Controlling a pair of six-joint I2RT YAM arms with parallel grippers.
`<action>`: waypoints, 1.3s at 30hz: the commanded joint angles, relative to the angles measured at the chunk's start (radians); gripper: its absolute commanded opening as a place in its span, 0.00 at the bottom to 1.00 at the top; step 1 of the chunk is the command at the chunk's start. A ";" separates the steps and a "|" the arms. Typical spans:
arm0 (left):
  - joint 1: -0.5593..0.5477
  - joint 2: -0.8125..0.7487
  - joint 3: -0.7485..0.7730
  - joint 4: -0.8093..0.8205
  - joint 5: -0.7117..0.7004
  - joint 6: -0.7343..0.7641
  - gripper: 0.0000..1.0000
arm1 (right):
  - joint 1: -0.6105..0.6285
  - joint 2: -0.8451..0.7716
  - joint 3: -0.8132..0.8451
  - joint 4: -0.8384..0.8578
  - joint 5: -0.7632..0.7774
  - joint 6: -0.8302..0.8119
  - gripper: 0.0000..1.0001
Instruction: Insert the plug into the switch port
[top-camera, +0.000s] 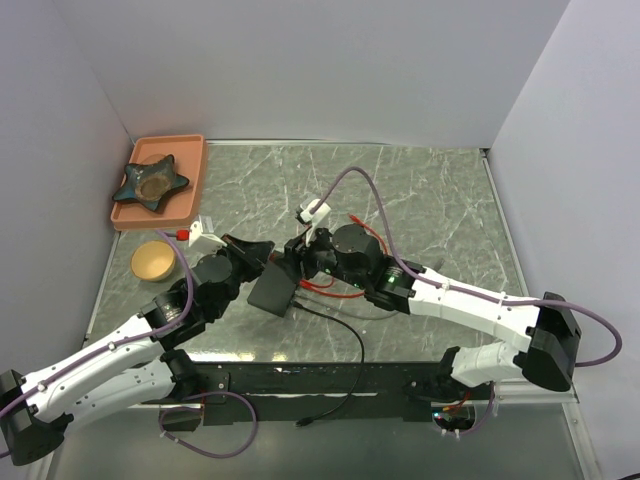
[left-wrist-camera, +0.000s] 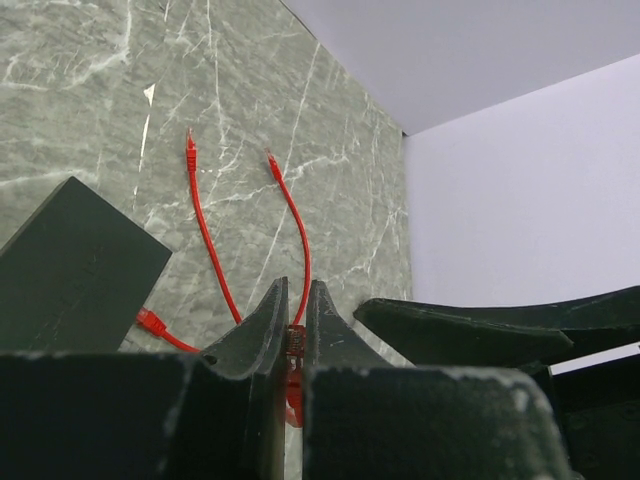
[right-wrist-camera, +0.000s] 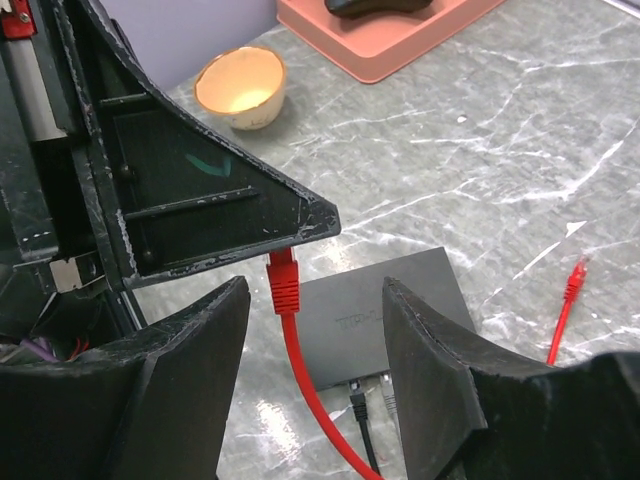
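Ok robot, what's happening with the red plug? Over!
Left gripper shut on red cable plug. Right gripper open, straddling its cable. Flat black switch box: plug not in yet. Thin black cable already plugged into it.

— What do the arms look like?
— Left arm (top-camera: 95, 368) and right arm (top-camera: 470, 300): white shells, black joints, a green light (top-camera: 391, 267) on the right arm.
— Cables?
— A purple cable (top-camera: 358, 171) loops above the right arm. The right gripper (right-wrist-camera: 315, 290) has black, scuffed, wedge-shaped jaws.
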 joint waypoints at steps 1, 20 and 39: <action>-0.001 -0.010 0.041 0.000 -0.029 -0.005 0.01 | 0.013 0.031 0.058 0.009 0.013 0.008 0.63; -0.001 0.013 0.049 0.008 -0.032 0.009 0.01 | 0.016 0.091 0.076 -0.010 -0.007 0.024 0.35; -0.001 0.002 0.047 -0.015 -0.044 0.010 0.14 | 0.013 0.065 0.040 0.004 0.033 0.036 0.00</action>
